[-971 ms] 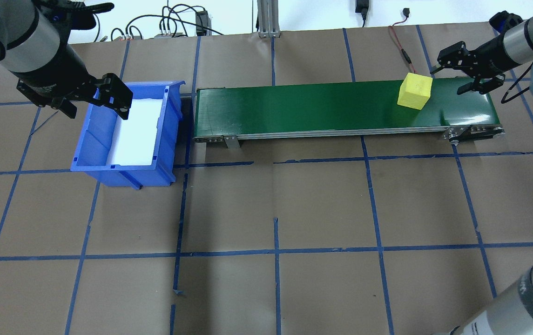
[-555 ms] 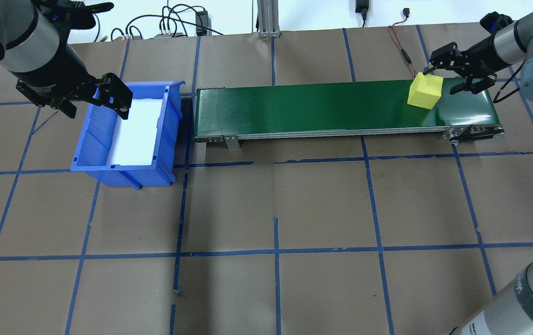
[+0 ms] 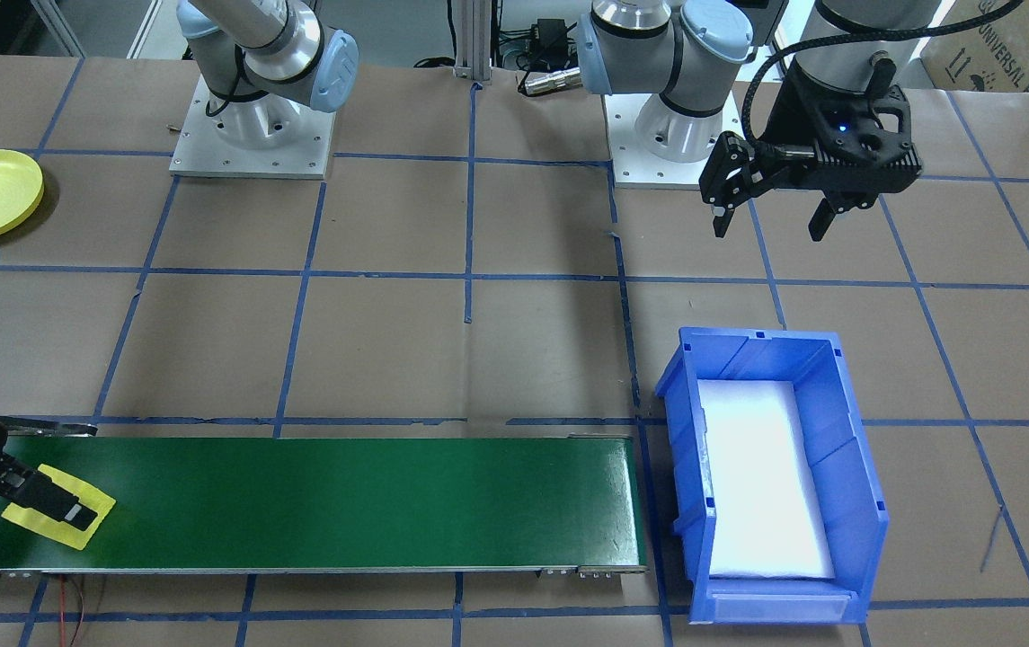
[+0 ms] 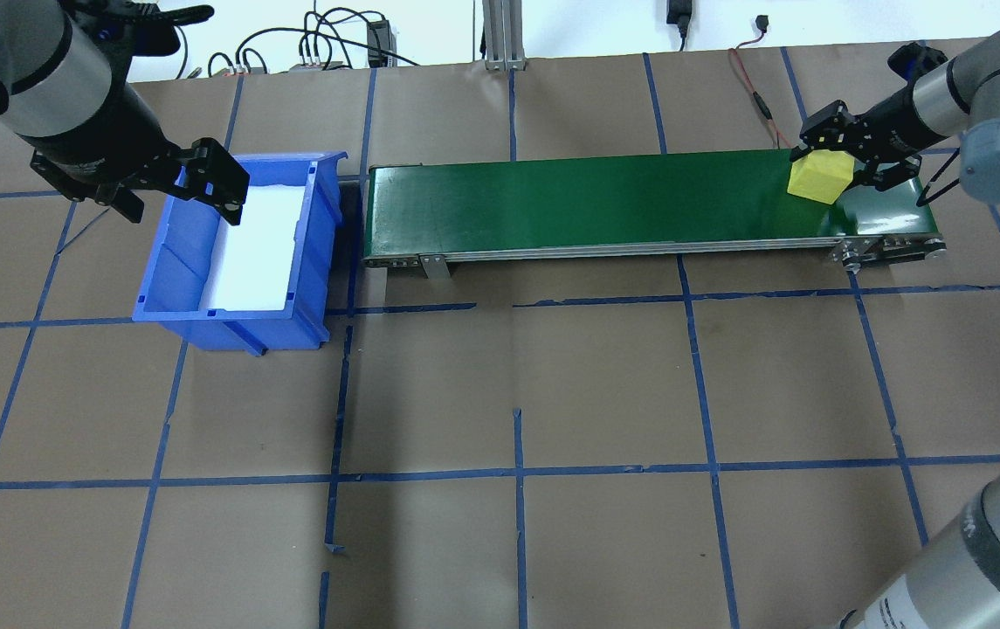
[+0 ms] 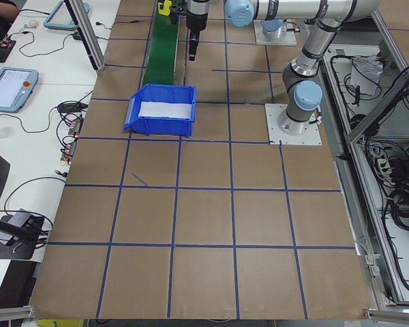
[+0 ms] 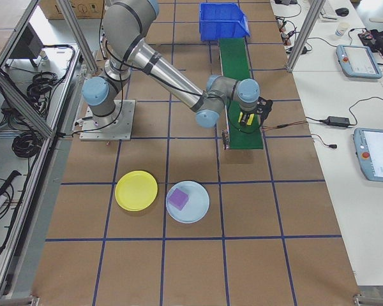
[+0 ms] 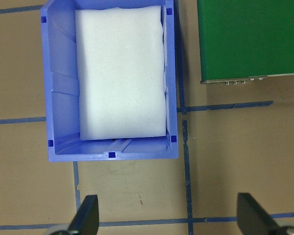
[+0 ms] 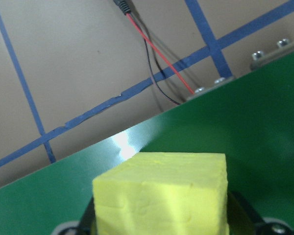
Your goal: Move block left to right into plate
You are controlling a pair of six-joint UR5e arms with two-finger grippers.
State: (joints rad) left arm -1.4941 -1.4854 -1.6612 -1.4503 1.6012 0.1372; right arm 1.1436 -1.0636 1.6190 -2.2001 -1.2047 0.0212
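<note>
- As the yellow block (image 4: 818,179) rode along the green conveyor belt (image 4: 604,201) toward its right end over the last second, the right gripper (image 4: 849,162) came in to meet it, and its fingers now sit on either side of the block.
- From the overhead view the jaws look drawn in against the block's sides; I'd judge the grasp made or nearly so, with the block still on the belt.
- That would leave the lift and the carry to the yellow plate (image 6: 136,190).
- The plate lies on the table on the robot's right, well apart from the belt, just beside a light blue plate (image 6: 187,201) holding a purple block (image 6: 178,199).
- The left gripper (image 3: 770,216) hangs spread wide and empty near the blue bin (image 4: 233,253), whose floor is lined with a white pad (image 7: 120,73).
- Nothing stands between belt and plate that I can see; the light blue plate next door is the one to miss.
</note>
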